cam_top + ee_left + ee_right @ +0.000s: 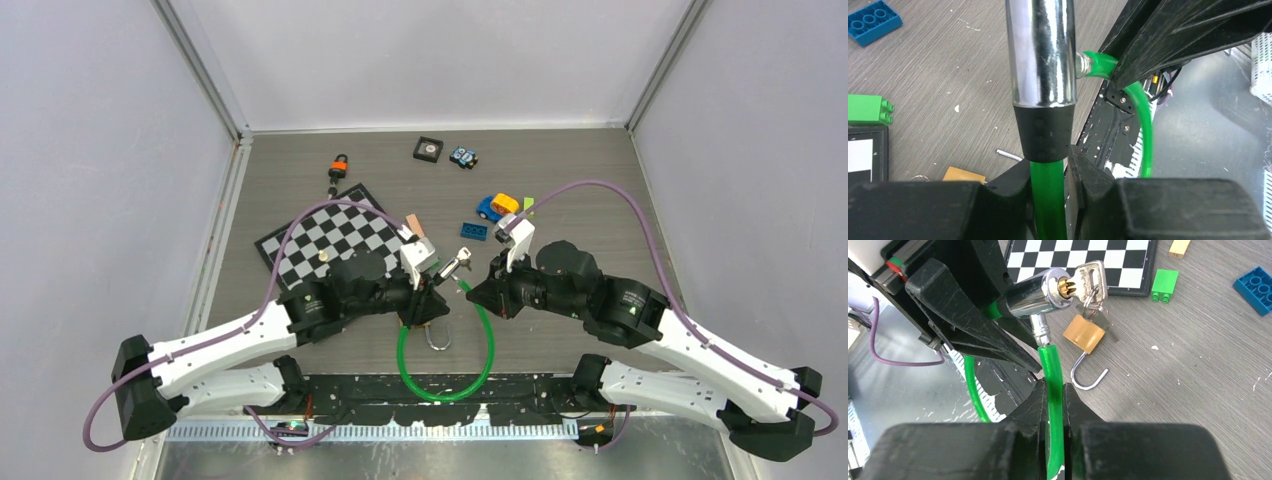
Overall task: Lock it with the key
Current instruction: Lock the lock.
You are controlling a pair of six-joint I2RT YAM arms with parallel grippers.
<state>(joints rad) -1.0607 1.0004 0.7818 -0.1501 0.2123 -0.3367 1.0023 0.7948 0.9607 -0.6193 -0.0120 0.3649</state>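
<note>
Hanging between the two arms just above the middle of the table, the cable lock's chrome lock cylinder (1040, 292) has its long axis on a slant, running from the left arm's side up toward the far right. Its keyed end points that way, and the key (1093, 277) is seated in the brass keyway with a ring of spare keys dangling from it. At the other end, the black collar (1042, 132) takes in the green cable (445, 385), and the left gripper (1048, 175) is slightly open around that cable right below the collar, fingers loosened. The cable loops round toward the arm bases and comes back to a metal pin end (1039, 330) that meets the cylinder's side at a right angle. The right gripper (1053, 395) is clenched on the cable just short of that pin. Under the cylinder a small brass padlock (1084, 333) lies on the table with its shackle swung open. A chessboard (330, 240) lies to the left, a green brick (1164, 284) and a blue brick (1255, 290) farther out, and an orange padlock (340, 165) beyond the board.
</note>
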